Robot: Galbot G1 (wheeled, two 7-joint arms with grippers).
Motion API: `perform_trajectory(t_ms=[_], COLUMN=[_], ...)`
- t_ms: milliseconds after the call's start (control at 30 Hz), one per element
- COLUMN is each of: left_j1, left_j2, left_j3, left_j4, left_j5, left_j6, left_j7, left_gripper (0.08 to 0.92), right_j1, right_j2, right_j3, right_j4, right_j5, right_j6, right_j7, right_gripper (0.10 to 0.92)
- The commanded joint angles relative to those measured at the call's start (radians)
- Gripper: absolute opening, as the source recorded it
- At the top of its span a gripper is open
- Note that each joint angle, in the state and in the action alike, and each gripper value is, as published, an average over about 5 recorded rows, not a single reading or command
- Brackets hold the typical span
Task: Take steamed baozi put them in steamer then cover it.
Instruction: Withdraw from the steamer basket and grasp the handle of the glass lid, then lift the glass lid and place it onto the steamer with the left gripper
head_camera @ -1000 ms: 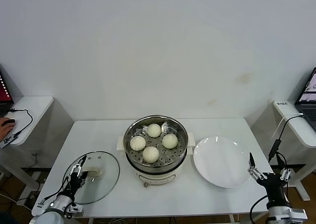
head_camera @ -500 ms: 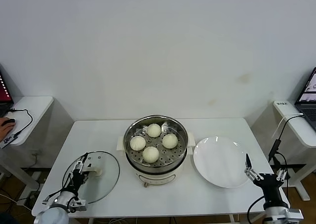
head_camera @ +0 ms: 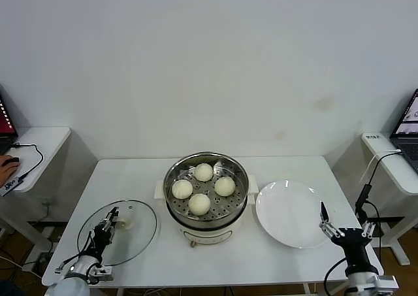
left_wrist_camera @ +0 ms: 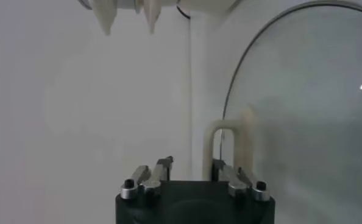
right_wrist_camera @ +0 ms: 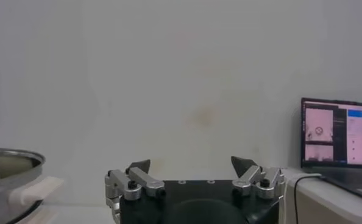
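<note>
With four baozi [head_camera: 199,204] in the steamer [head_camera: 206,198], the left pincer [head_camera: 108,222] had narrowed on the cover's handle [left_wrist_camera: 230,146]; the right pincer [head_camera: 343,225] gaped wide, and a shallow grip risked slipping.

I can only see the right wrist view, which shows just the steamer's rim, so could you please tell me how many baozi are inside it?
Observer: Four steamed baozi sit on the perforated tray inside the steamer.
Operator: Thank you. Is the cover on it?
Observer: No, the cover lies flat on the table, on the robot's left of the steamer.
Operator: And where is the left gripper?
Observer: The left gripper is down at the cover's cream handle, near the table's front edge; whether it grips the handle cannot be told.
</note>
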Motion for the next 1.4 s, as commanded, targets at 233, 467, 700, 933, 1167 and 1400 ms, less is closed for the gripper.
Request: perform_trajectory(t_ms=[233,467,700,933,1167,1400], left_j1=[0.108,0.133,0.099,-0.04,-0.299,-0.458], left_j2=[0.027,0.083,0.178,0.307,0.258,0.09], left_j3=[-0.097,-0.148,-0.1,0.129,0.427,0.606], left_j4=[-0.303,-0.483,-0.626,-0.615,-0.548,-0.487], left_j5=[-0.046,-0.126,-0.251,-0.377,-0.281,-0.021], left_j6=[0.107,0.287,0.407,0.512,0.625,0.704], left_j7=[0.001,0.11,0.206,0.216,0.258,0.39], left_gripper=[0.135,0.133,0.133,0.133,0.133,0.133], right_j1=[0.002,-0.001,-0.005,0.0,0.026,0.046], right_j2=[-0.015,-0.028,-0.024,-0.005,0.014,0.029], right_j3=[-0.017,-0.016,-0.012,-0.025,-0.054,-0.075], right_j4=[0.018,0.013,0.002,-0.025,-0.058,-0.076], right_j5=[-0.007,-0.02,-0.054,-0.124,-0.213,-0.267], right_j6=[0.006,0.006,0.008,0.022,0.031,0.027], right_j7=[-0.004,-0.008,-0.014,-0.012,0.0,0.006], right_gripper=[0.823,0.823,0.823,0.823,0.823,0.823])
